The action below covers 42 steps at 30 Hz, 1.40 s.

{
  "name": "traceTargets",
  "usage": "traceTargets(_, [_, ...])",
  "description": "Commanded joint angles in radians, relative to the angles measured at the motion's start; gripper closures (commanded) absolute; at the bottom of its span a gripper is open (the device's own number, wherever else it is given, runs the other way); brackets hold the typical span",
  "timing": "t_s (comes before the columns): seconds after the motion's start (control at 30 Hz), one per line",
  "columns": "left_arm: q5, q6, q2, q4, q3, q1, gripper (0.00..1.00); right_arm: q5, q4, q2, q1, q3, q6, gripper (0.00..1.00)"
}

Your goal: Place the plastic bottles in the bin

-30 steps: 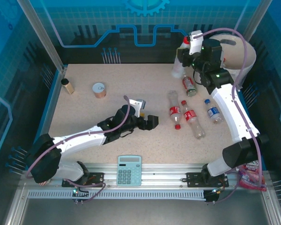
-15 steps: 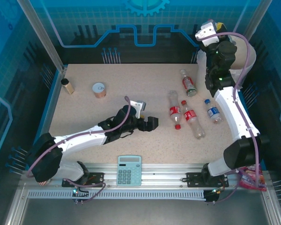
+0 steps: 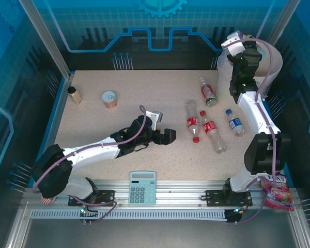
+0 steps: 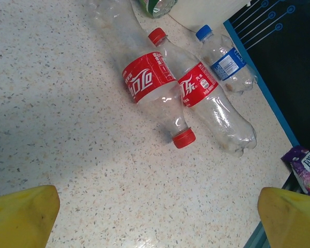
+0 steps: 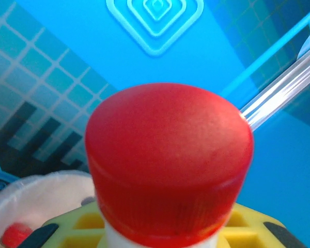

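Pinching a red-capped bottle (image 5: 168, 160) by the bin (image 3: 277, 64), right claw (image 5: 165, 232) risks bouncing it off the rim if released off-centre; left claw (image 3: 166, 136) spread, four bottles (image 3: 192, 123) lying on the bench (image 3: 119, 82).

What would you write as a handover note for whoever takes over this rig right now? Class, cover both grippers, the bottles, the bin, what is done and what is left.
Right gripper: jaws shut on a red-capped bottle, raised at the bin.
Left gripper: open, empty, low over the table beside the loose bottles.
On the table: two red-labelled bottles, a blue-labelled bottle, a green-labelled bottle.
Done: a red cap shows inside the bin, so one seems binned.
Left: drop the held bottle, then bin the four.
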Motion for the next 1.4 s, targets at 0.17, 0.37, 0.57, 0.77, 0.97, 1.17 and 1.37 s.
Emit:
traceTargets(0.17, [0.028, -0.016, 0.024, -0.02, 0.049, 0.006, 0.01, -0.049, -0.25, 0.099, -0.082, 0.123, 0.16, 1.0])
traceTargets(0.37, [0.023, -0.02, 0.026, -0.026, 0.048, 0.006, 0.01, -0.114, -0.553, 0.188, -0.122, 0.308, 0.316, 0.95])
traceTargets(0.57, [0.024, -0.025, 0.032, -0.027, 0.047, 0.006, 0.01, -0.069, -0.821, 0.334, -0.149, 0.54, 0.397, 0.82])
traceTargets(0.77, [0.021, -0.029, 0.03, -0.028, 0.043, 0.006, 0.01, -0.06, -0.921, 0.415, -0.164, 0.656, 0.453, 0.47])
traceTargets(0.97, [0.024, -0.038, 0.039, -0.022, 0.044, 0.006, 0.01, -0.088, -0.969, 0.448, -0.168, 0.71, 0.493, 0.33])
traceTargets(1.17, [0.024, -0.04, 0.047, -0.022, 0.041, 0.006, 0.01, -0.123, -1.03, 0.448, -0.174, 0.774, 0.537, 0.24])
traceTargets(1.37, [0.029, -0.044, 0.059, -0.015, 0.041, 0.006, 0.01, -0.135, -1.062, 0.418, -0.175, 0.817, 0.561, 0.17])
